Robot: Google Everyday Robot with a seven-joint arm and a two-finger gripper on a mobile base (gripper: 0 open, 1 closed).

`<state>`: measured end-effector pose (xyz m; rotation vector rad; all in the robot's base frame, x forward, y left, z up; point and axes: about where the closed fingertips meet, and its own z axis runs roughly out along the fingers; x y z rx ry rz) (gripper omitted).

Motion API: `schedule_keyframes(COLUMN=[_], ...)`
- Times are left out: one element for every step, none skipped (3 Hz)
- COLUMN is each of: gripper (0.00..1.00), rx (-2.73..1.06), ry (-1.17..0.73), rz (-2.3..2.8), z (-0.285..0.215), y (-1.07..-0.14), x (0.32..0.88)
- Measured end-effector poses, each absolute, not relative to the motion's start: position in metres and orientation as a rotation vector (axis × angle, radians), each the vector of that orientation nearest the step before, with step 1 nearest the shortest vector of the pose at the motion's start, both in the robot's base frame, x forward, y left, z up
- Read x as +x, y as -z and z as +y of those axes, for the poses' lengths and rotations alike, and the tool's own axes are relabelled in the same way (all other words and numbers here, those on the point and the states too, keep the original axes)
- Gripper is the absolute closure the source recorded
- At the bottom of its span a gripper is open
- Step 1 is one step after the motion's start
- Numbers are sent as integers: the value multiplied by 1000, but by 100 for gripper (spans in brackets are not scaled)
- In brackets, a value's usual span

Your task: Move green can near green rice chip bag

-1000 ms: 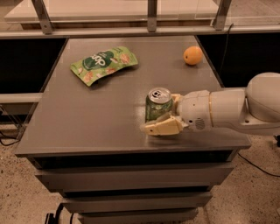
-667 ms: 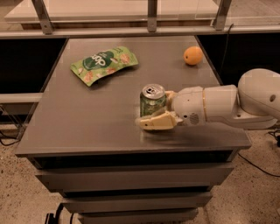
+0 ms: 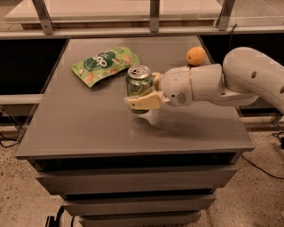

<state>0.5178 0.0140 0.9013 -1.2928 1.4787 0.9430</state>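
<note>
The green can (image 3: 138,84), with a silver top and pull tab, is upright in my gripper (image 3: 143,92), which is shut on it from the right, one pale finger (image 3: 143,102) across its front. The can is lifted slightly above the grey table (image 3: 88,128), near the table's middle. The green rice chip bag (image 3: 104,64) lies flat on the table at the back left, a short way up and left of the can. My white arm (image 3: 222,82) reaches in from the right.
An orange (image 3: 195,56) sits on the table at the back right, just behind my arm. A shelf frame with metal posts (image 3: 154,13) runs along the back edge. Drawers (image 3: 137,181) lie below the table front.
My gripper has carried the can to the left and toward the back of the table, closer to the chip bag. The bag and the orange have not moved.
</note>
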Motion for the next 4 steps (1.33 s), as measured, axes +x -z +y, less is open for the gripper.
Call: schedule_keyframes(gripper=[100,100,100,83], rx=[-1316,-1344,-1371,-1380], ry=[-930,-925,-920,-907], rz=[1426,1375,1349,1353], z=[35,54,69,77], y=[-920,-930,-928,-920], x=[546,573,595,619])
